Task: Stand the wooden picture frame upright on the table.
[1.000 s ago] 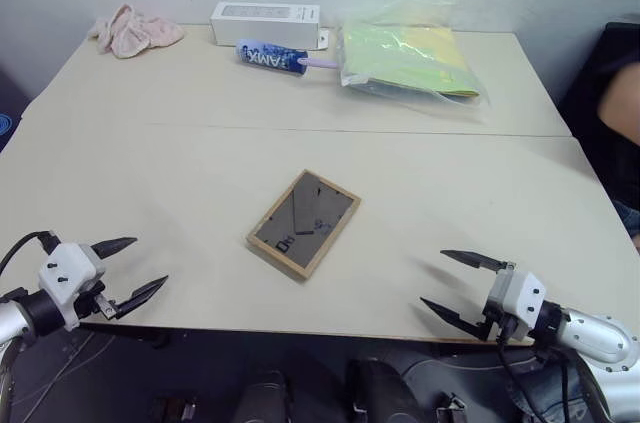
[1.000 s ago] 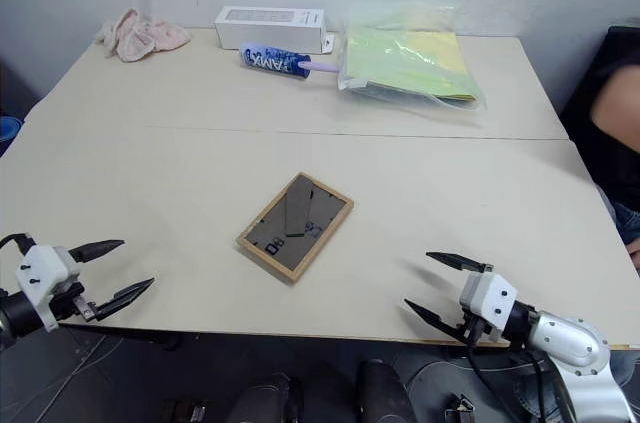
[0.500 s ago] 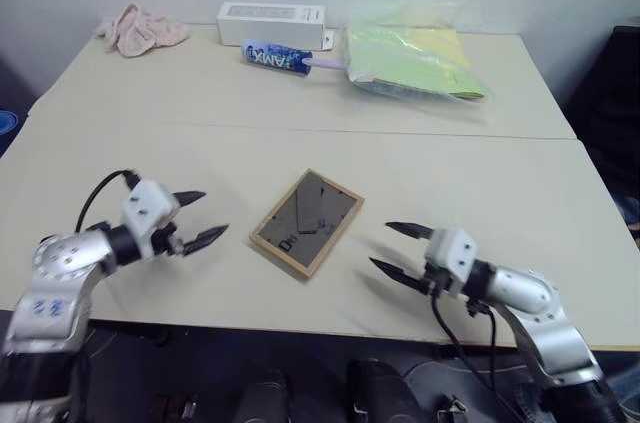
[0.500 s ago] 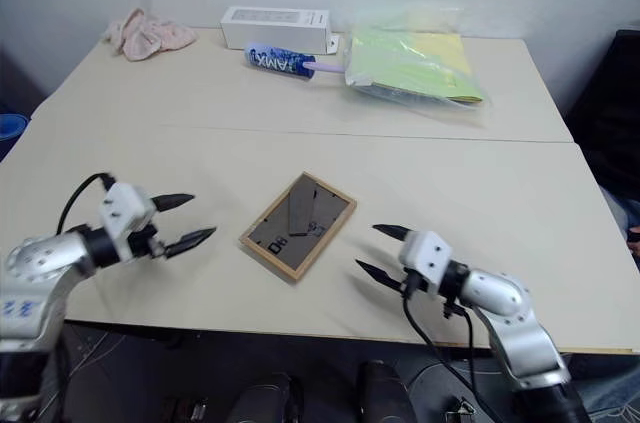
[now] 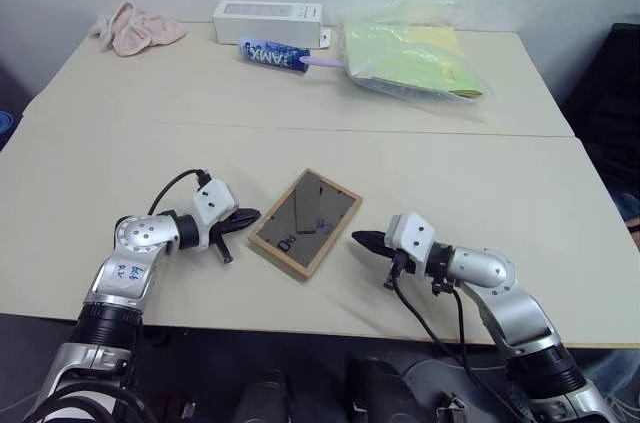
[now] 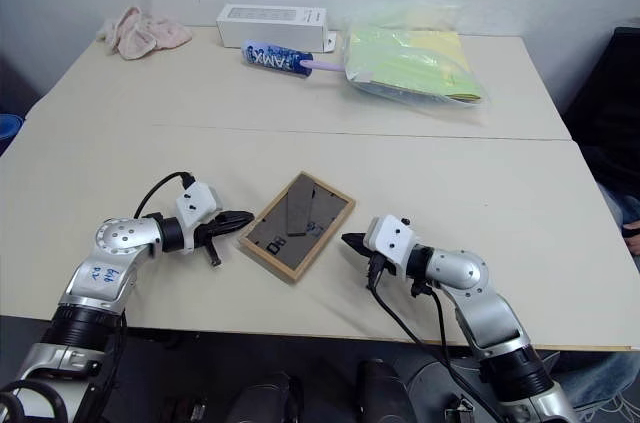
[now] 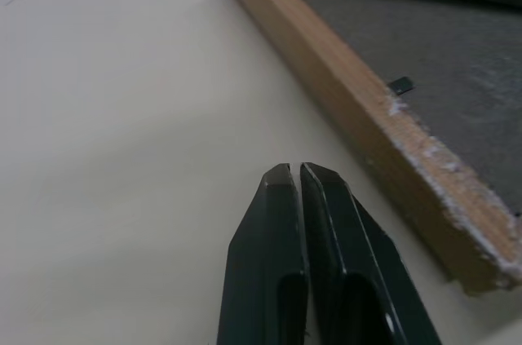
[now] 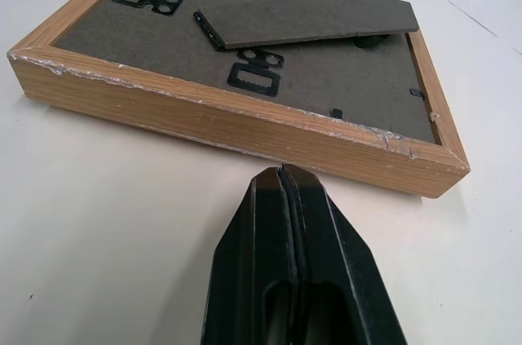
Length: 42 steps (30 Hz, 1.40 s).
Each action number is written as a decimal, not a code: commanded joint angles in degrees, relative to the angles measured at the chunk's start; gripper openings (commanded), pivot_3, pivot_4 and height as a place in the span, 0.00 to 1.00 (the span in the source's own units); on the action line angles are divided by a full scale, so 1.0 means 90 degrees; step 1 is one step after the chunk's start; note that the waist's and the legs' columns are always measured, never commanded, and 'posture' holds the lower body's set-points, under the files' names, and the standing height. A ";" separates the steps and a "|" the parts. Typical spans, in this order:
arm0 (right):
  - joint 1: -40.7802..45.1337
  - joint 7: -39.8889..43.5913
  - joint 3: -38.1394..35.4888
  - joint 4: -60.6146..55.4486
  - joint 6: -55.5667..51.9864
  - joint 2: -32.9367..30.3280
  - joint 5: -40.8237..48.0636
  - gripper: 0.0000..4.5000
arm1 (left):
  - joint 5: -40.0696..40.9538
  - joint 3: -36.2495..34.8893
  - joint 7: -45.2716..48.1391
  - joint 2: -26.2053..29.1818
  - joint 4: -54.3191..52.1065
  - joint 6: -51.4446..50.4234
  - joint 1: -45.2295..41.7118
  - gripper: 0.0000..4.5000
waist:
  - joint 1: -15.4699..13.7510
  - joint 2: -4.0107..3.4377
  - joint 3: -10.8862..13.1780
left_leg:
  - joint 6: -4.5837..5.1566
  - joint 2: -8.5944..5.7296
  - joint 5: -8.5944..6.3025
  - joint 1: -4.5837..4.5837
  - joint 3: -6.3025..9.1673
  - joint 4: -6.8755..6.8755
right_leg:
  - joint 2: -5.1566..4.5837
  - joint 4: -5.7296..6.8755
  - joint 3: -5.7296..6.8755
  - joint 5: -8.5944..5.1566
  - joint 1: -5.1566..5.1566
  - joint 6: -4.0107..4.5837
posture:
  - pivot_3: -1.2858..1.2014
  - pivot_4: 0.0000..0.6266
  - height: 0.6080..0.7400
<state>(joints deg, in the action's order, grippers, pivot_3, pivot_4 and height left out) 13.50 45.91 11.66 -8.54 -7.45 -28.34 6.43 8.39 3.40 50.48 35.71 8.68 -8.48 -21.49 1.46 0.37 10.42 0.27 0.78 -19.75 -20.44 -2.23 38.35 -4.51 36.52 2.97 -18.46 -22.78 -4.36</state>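
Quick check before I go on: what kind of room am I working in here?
Probably an office or lab workspace: a large pale table of joined sections against a plain wall, bearing a white box, bagged yellow-green papers and a wooden picture frame.

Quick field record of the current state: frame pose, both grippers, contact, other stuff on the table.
frame: wooden picture frame lies flat on the table, dark back up, stand not folded out
left gripper: shut, empty, tips just short of the frame's left edge
right gripper: shut, empty, tips just short of the frame's right edge
contact: neither gripper touches the frame
far side: pink cloth, white box, blue tube, plastic bag of yellow-green sheets
task state: frame not yet upright
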 commanded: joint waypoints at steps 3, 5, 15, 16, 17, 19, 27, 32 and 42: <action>0.0317 0.0060 -0.0035 0.0123 -0.0015 0.0019 0.0035 0.00 | 0.0314 0.0062 0.0324 -0.0055 -0.0744 -0.0247 0.0351 0.05 | 0.0004 0.0000 0.0000 | -0.0001 0.0001 0.0001 0.0001 0.0002 -0.0001 | 0.0000 0.0001 0.0000 0.0000 0.0000 0.0000 | 0.52 0.24 1.00; 0.0509 0.0074 -0.0117 0.0347 0.0016 0.0006 0.0066 0.00 | 0.0472 0.0080 0.0431 -0.0081 -0.1061 -0.0401 0.0575 0.05 | 0.0011 0.0000 0.0000 | -0.0001 0.0002 0.0001 0.0002 0.0002 0.0001 | 0.0000 0.0002 0.0000 0.0000 0.0000 0.0000 | 0.52 0.24 1.00; 0.0680 0.0360 -0.0284 0.0723 0.0231 -0.0239 0.0064 0.00 | 0.0934 -0.0451 -0.0065 -0.0215 -0.1805 -0.1441 0.0999 0.05 | 0.0003 0.0000 0.0000 | 0.0000 0.0001 0.0001 0.0001 0.0003 0.0000 | 0.0000 0.0001 -0.0001 0.0000 0.0002 0.0000 | 0.52 0.24 1.00; 0.0648 0.0400 -0.0327 0.0700 0.0226 -0.0307 0.0084 0.00 | 0.1101 -0.0636 -0.0162 -0.0186 -0.1814 -0.1779 0.1015 0.05 | 0.0003 0.0000 0.0000 | 0.0000 0.0001 0.0001 0.0001 0.0003 0.0000 | -0.0001 0.0001 -0.0001 0.0000 0.0001 0.0000 | 0.52 0.24 1.00; 0.0615 0.0455 -0.0367 0.0668 0.0206 -0.0392 0.0112 0.00 | 0.1294 -0.0839 -0.0261 -0.0138 -0.1798 -0.2176 0.1013 0.05 | 0.0004 0.0000 0.0000 | 0.0000 0.0002 0.0001 0.0001 0.0005 0.0001 | -0.0001 0.0002 -0.0001 0.0000 0.0002 0.0000 | 0.52 0.24 1.00; 0.0526 0.0617 -0.0415 0.0542 0.0202 -0.0594 0.0177 0.00 | 0.2078 -0.1287 -0.0305 0.0084 -0.1761 -0.3829 0.0888 0.14 | 0.0003 0.0000 0.0000 | 0.0000 0.0002 0.0001 0.0001 0.0005 0.0001 | -0.0001 0.0003 -0.0001 0.0000 0.0002 0.0000 | 0.52 0.24 1.00; 0.0225 0.0885 -0.0188 0.0158 0.0178 -0.0733 0.0111 0.00 | 0.3600 -0.1585 -0.0609 0.0256 -0.0861 -0.9028 -0.0790 0.63 | -0.0054 0.0001 -0.0001 | 0.0002 -0.0004 0.0004 0.0006 0.0017 0.0009 | 0.0000 0.0005 0.0001 0.0000 0.0015 0.0000 | 0.52 0.24 1.00; 0.0194 0.0795 -0.0073 0.0042 0.0105 -0.0619 0.0044 0.00 | 0.4073 -0.1334 -0.1133 -0.0117 -0.0456 -0.9336 -0.1278 0.76 | -0.0066 0.0004 -0.0002 | 0.0000 -0.0006 -0.0001 0.0000 0.0014 0.0023 | 0.0003 0.0013 -0.0003 0.0000 0.0009 -0.0001 | 0.52 0.24 1.00; 0.0351 0.0711 0.0123 0.0096 0.0097 -0.0398 -0.0075 0.00 | 0.5168 -0.0354 -0.1969 -0.0288 0.0400 -0.9336 -0.1950 0.76 | -0.0148 0.0004 -0.0002 | -0.0008 -0.0006 -0.0002 0.0002 0.0015 0.0047 | 0.0002 0.0028 -0.0007 0.0000 0.0011 -0.0001 | 0.52 0.24 1.00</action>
<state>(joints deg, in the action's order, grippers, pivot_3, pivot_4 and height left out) 15.93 52.52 12.95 -6.08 -6.76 -32.39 5.55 52.17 -1.58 34.20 34.18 11.30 -91.87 -38.88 0.13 0.40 10.40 0.20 0.72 -19.76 -20.43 -2.09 38.78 -4.50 36.77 2.90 -18.46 -22.68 -4.37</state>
